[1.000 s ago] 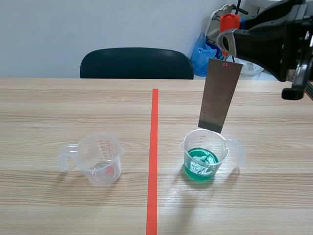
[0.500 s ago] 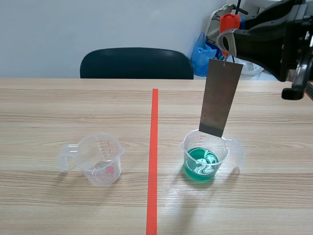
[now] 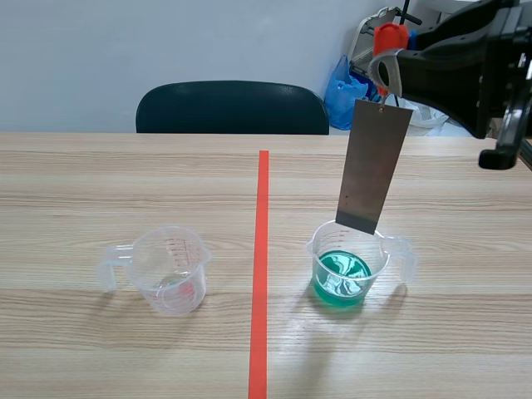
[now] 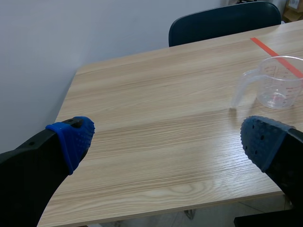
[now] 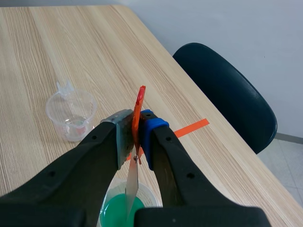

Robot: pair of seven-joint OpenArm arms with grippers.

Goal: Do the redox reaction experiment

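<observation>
Air alone fills the released left hand (image 4: 165,137), which hangs nearest us, well apart from the cup of green liquid (image 3: 349,268). The empty cup (image 4: 277,82) stands ahead of it, across the tape line (image 3: 261,274) from the green cup, on the same worktop (image 3: 83,183).

In the green cup the bright swirls of a second ago have smoothed into a calmer surface. Over it, the metal strip (image 3: 372,166) has hardly moved. Its lower edge, at rim level before, still sits there. We cannot tell whether it touches the liquid yet. From the right wrist the tip points straight down into the green.

Above the green cup, the right hand (image 5: 137,137) is clenched on the red clip (image 3: 389,37) from which the strip hangs.

We judge the dipping step under way but not finished: the strip needs to go lower and stay centred so it does not catch the rim.

Beyond the green cup stands a dark chair (image 3: 233,106).
</observation>
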